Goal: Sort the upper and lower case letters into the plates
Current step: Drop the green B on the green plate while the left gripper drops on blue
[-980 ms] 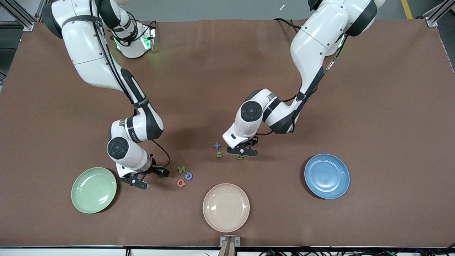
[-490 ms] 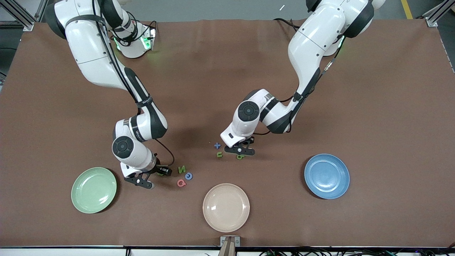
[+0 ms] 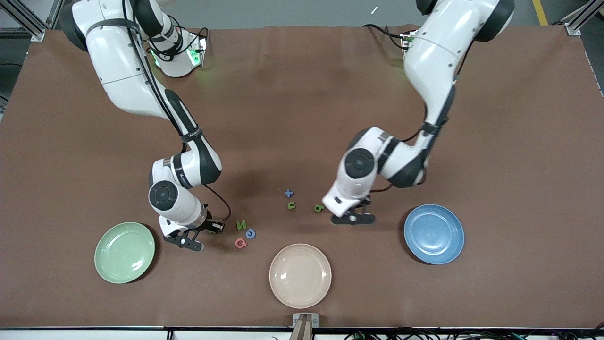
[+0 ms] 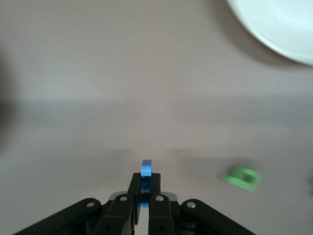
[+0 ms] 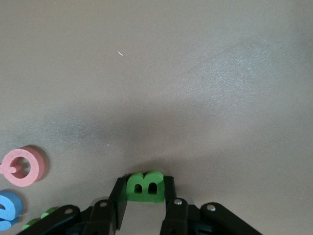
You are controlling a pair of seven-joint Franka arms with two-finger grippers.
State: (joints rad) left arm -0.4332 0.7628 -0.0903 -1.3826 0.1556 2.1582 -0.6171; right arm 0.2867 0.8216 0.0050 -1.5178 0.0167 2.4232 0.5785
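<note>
My left gripper point(image 3: 353, 219) is shut on a small blue letter point(image 4: 145, 170) and holds it over bare table between the green b-shaped letter point(image 3: 319, 208) and the blue plate point(image 3: 434, 233). My right gripper point(image 3: 186, 242) is shut on a green letter B point(image 5: 145, 186), low over the table between the mint green plate point(image 3: 124, 252) and a group of three letters: green N point(image 3: 241, 225), blue point(image 3: 250, 233), pinkish-red point(image 3: 240, 242). A blue cross-shaped letter point(image 3: 288, 193) and a green u-shaped letter point(image 3: 292, 205) lie mid-table. All three plates hold nothing.
A cream-beige plate point(image 3: 300, 275) sits near the table's front edge, between the two other plates; its rim shows in the left wrist view point(image 4: 279, 24). The right wrist view shows the pinkish-red letter point(image 5: 22, 166) and the blue one point(image 5: 7, 208) beside my right gripper.
My left arm has swung from over the middle letters toward the blue plate, carrying the blue letter. My right gripper shifted slightly toward the three letters, then stayed.
</note>
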